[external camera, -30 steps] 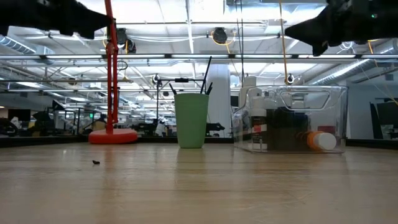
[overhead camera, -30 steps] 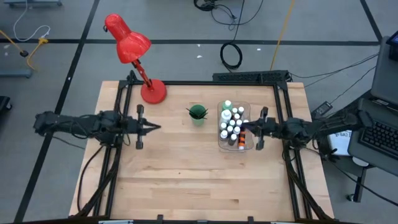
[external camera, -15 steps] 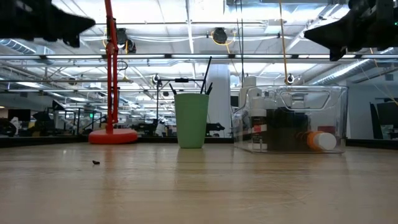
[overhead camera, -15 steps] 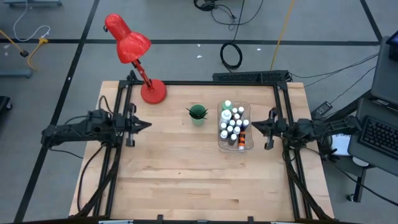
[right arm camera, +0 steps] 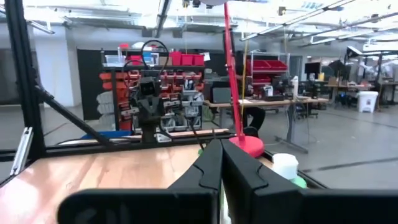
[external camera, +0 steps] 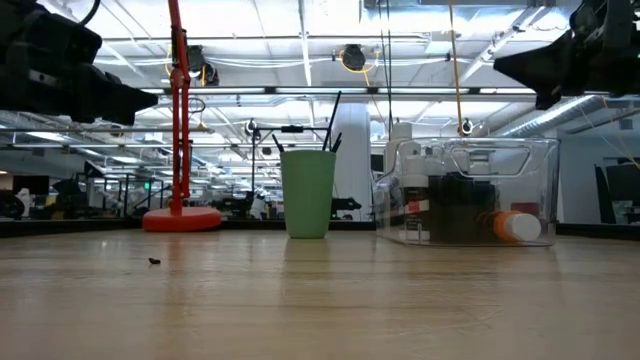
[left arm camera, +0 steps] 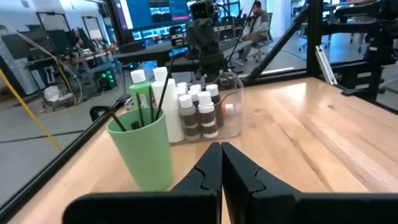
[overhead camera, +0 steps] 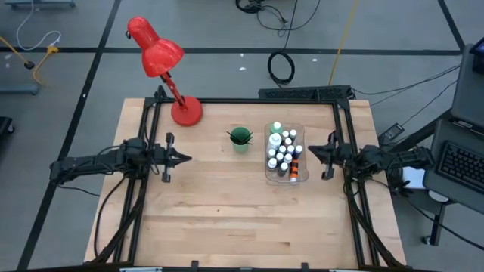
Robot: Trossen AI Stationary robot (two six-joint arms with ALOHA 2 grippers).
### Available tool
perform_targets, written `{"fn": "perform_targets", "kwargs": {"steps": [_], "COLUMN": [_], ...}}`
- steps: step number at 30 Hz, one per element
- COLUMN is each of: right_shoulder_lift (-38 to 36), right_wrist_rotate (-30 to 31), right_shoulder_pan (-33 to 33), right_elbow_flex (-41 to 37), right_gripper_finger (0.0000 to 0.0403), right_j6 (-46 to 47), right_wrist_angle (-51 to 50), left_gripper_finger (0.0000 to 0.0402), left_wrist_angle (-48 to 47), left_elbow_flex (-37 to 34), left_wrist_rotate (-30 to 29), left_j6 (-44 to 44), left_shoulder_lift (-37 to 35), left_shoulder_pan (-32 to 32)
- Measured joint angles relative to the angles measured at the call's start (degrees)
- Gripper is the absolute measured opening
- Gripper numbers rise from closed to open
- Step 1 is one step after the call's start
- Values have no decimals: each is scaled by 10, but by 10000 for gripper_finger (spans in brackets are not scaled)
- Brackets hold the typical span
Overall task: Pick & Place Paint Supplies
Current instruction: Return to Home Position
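Workshop benches and ceiling lights are filling the background behind the wooden table (overhead camera: 227,219). Above its left side the left gripper (overhead camera: 187,158) is hanging with its jaws pressed fully together and holding nothing; the left wrist view is showing the two fingers (left arm camera: 208,168) meeting with no gap. The right gripper (overhead camera: 310,151) is hovering just beside the right side of the clear bin (overhead camera: 269,178), its jaws likewise closed and empty, as the right wrist view is showing. The green cup (overhead camera: 240,143) is standing upright just beside the bin, apart from it. Small white-capped bottles (overhead camera: 283,151) are sitting inside the bin. The left wrist view is revealing the thin dark brushes (left arm camera: 163,93) leaning in the cup and a taller green-banded bottle (left arm camera: 142,99) behind it. The low view is showing an orange-and-white bottle (external camera: 515,226) lying on its side at the bin's bottom. A red lamp (overhead camera: 185,112) is standing at the table's far left corner.
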Motion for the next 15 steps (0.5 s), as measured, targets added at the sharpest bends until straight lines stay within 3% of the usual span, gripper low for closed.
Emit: {"fn": "perform_targets", "kwargs": {"steps": [15], "right_shoulder_lift": [1], "right_wrist_rotate": [0], "right_shoulder_pan": [-4], "right_elbow_flex": [-2], "right_gripper_finger": [0], "right_j6": [12], "right_wrist_angle": [-8], "left_gripper_finger": [18], "left_wrist_angle": [2], "left_elbow_flex": [0], "left_wrist_rotate": [24], "left_j6": [-50], "left_shoulder_lift": [0], "left_shoulder_pan": [8]}}
